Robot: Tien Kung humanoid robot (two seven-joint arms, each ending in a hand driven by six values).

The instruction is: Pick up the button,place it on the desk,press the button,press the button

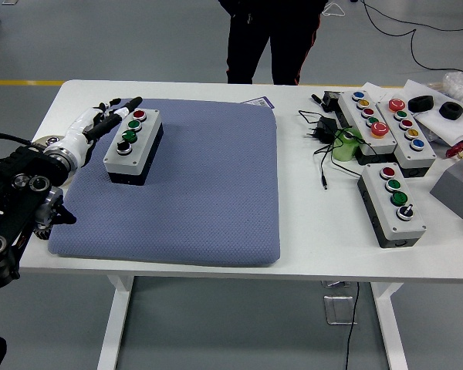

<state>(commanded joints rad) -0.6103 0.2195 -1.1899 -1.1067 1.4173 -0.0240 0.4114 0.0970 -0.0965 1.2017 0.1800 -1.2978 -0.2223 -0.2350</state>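
A grey button box (133,145) with a red, two green and a black control stands on the blue-grey pad (193,193) at its far left. My left hand (108,118) is at the box's far left corner, fingers spread beside and over its top edge, holding nothing. The right arm is out of view.
Several more button boxes (391,202) (407,131) (363,116) lie on the right of the white table (309,247), with a black power adapter and cable (322,132), a green roll (344,145) and a grey block (457,189). A person (272,38) stands at the far side.
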